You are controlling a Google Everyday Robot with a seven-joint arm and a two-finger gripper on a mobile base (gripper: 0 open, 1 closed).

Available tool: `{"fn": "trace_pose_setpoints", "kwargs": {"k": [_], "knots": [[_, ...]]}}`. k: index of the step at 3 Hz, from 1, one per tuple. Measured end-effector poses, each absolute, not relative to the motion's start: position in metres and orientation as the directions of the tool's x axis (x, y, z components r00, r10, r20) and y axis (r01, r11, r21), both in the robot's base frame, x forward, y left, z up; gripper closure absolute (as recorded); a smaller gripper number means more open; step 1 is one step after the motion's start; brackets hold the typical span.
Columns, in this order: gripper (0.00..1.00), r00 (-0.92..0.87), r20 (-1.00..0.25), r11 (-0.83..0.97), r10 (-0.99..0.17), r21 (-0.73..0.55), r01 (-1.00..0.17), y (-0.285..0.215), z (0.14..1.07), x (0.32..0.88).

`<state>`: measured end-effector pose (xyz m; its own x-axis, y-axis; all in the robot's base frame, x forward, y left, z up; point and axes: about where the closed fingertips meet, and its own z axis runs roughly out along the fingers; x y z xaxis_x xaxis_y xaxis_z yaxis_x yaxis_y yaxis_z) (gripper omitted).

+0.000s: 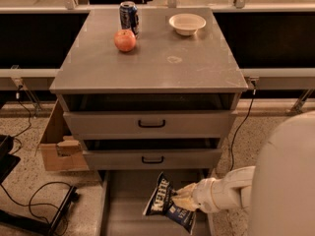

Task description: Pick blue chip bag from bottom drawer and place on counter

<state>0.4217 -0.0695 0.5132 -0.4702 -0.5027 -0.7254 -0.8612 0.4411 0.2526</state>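
Nearest the camera, the robot's bulky white arm [283,181] fills the lower right corner and reaches leftward over the open bottom drawer [125,205]. At its tip the hand [183,196] has its tan fingers [183,189] pressed together on the right edge of the chip bag [162,200], pinching it. The bag is dark blue with white lettering and hangs at a tilt. Its top corner points up toward the drawer above, and its crumpled lower end trails to the right beneath the hand. It sits over the grey floor of the bottom drawer, toward the right half. Whether its lower edge touches that floor cannot be told.

Just behind the bag is the front of the middle drawer [113,160], slightly pulled out, with a black handle at its centre. Above it the top drawer [98,124] is also pulled out a little, leaving a dark gap under the worktop [157,68].

To the left of the cabinet, an open cardboard box [56,149] stands on the speckled floor, and black cables [29,200] loop in front of it.

On the grey worktop, a faint ring stain [174,59] lies near the middle. Farther back on the left, an apple [125,40] sits just in front of a blue soda can [129,16]. A pale bowl [187,23] rests at the back right, well apart from both.
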Motion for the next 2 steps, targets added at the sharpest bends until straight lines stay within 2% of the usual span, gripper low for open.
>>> {"fn": "trace_pose_setpoints", "kwargs": {"k": [2], "knots": [[1.0,-0.455,-0.751,0.464,-0.478,0.224,-0.857,-0.0721,0.5514,0.4342]]}}
